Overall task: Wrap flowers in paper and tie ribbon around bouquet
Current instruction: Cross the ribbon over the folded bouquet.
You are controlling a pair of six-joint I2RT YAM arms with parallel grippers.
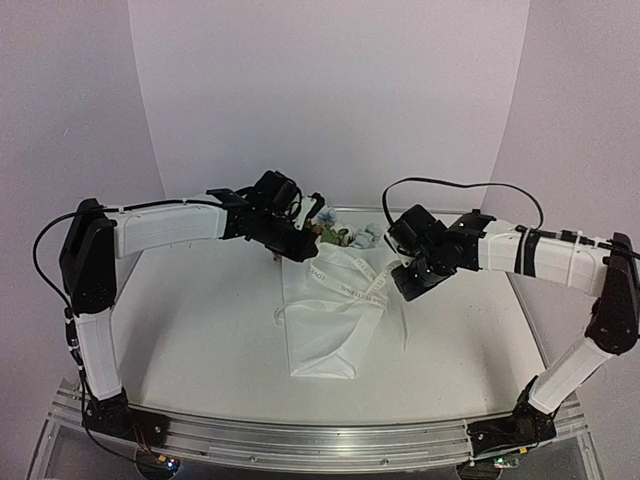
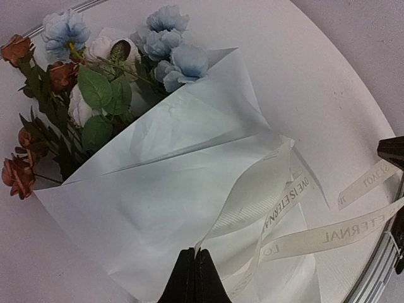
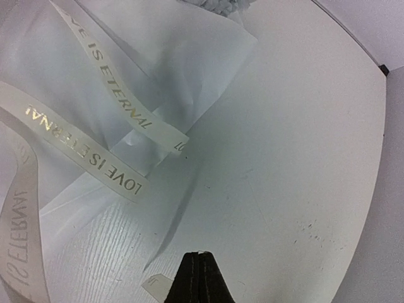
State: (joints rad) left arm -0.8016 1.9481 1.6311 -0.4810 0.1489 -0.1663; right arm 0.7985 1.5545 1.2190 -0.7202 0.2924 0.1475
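From above, the bouquet (image 1: 322, 325) lay on the desk (image 1: 200, 330), its long axis running six to twelve o'clock with the flowers (image 1: 352, 237) at twelve. The ribbon (image 1: 362, 287) crossed its middle, nearer the right claw (image 1: 408, 283) at three than the left claw (image 1: 297, 243) at eleven.

Left wrist: the claw was together at the loop of the ribbon; any pinch was unclear.

Right wrist: the claw was together with nothing seen between. The ribbon lay at ten o'clock, cut off.

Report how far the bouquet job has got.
Done: the flowers lie wrapped in the paper, blooms out of the wide end. In hand: the ribbon drapes loosely over the paper; the left claw is shut at its loop, whether gripping it is unclear; the right claw is shut on nothing. Left: tying the ribbon, no knot shows.
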